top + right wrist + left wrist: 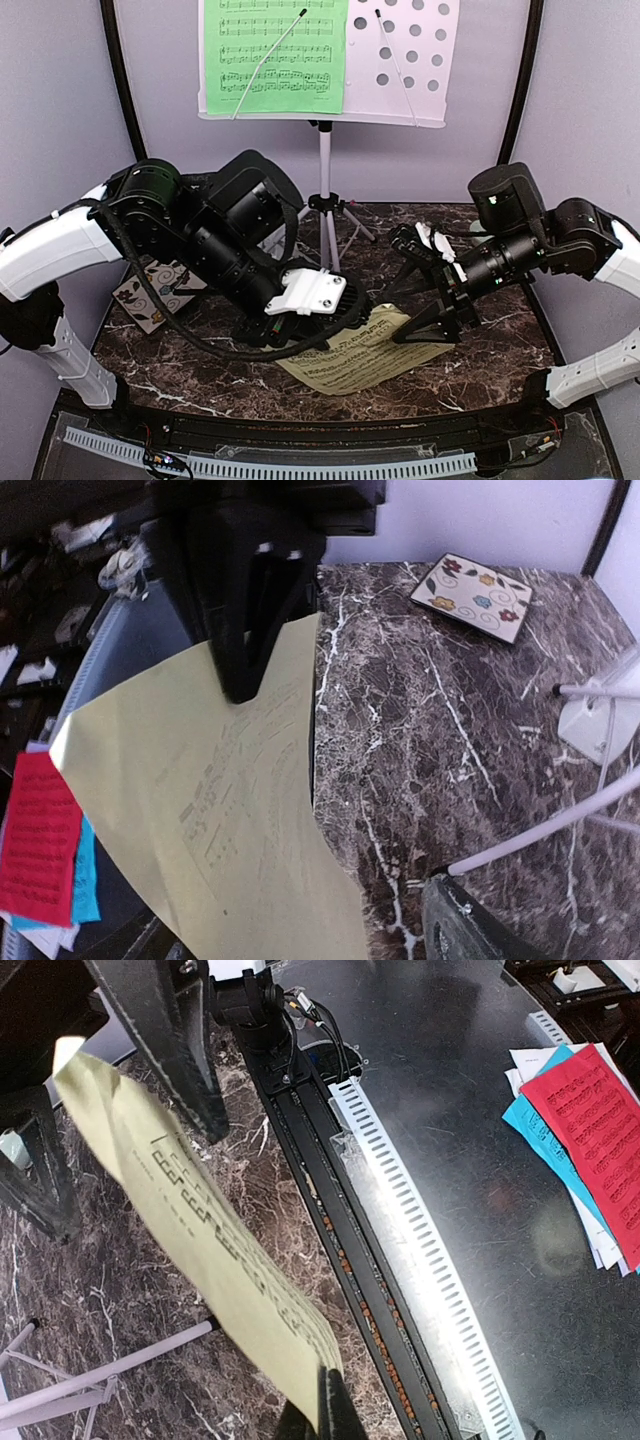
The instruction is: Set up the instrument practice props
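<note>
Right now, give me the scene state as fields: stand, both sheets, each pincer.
music stand: upright at the far side of the table, right half of its desk bare
green sheet: on the desk's left half, under a wire retainer
pale-yellow sheet: between the two pincers, raised off the table
left pincer: shut on the pale-yellow sheet's edge
right pincer: looks open, straddling the sheet's other end

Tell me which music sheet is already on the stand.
The green sheet, clipped on the stand's perforated desk; the pale-yellow sheet hangs low over the tabletop.
</note>
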You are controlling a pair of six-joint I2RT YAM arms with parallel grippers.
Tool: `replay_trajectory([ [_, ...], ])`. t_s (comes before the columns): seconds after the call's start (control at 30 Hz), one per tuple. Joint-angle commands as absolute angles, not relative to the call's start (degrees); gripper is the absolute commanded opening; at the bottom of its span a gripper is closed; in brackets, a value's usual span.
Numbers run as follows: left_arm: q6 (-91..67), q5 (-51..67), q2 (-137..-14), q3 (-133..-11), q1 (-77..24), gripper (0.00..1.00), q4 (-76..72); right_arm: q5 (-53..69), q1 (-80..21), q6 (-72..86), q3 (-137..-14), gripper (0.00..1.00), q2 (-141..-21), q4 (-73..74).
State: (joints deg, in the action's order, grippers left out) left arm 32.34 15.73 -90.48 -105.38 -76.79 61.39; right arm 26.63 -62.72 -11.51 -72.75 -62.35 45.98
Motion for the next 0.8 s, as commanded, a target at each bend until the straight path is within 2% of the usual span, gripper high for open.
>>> replay_trajectory([
  [0.0,31.8,14.1,-89.9,-107.0,-77.2,0.00,61.5,24.7,-65.3,-11.1,-74.2,0.59,-63.0,43.2],
  [0.1,30.8,12.2,-88.6,-104.8,-77.1,0.00,58.2,23.5,-66.6,-10.5,-74.7,0.35,-63.2,43.0],
  [0.2,28.1,8.8,-86.7,-101.4,-76.8,0.00,53.5,21.6,-66.9,-9.6,-75.6,0.05,-63.4,42.9],
  [0.23,26.7,7.4,-85.6,-99.8,-76.5,0.05,51.0,20.5,-67.0,-9.0,-76.0,0.00,-63.4,42.7],
  [0.4,15.5,5.3,-73.7,-85.5,-72.1,0.46,33.2,16.8,-67.0,-5.4,-76.5,0.00,-60.3,37.5],
  [0.47,11.1,4.2,-67.5,-78.2,-70.8,0.57,25.3,16.0,-66.9,-4.3,-76.9,0.00,-59.4,35.8],
  [0.77,-0.2,1.0,-53.9,-59.8,-70.7,0.72,10.6,13.2,-66.9,-3.2,-81.1,0.00,-56.8,31.1],
])
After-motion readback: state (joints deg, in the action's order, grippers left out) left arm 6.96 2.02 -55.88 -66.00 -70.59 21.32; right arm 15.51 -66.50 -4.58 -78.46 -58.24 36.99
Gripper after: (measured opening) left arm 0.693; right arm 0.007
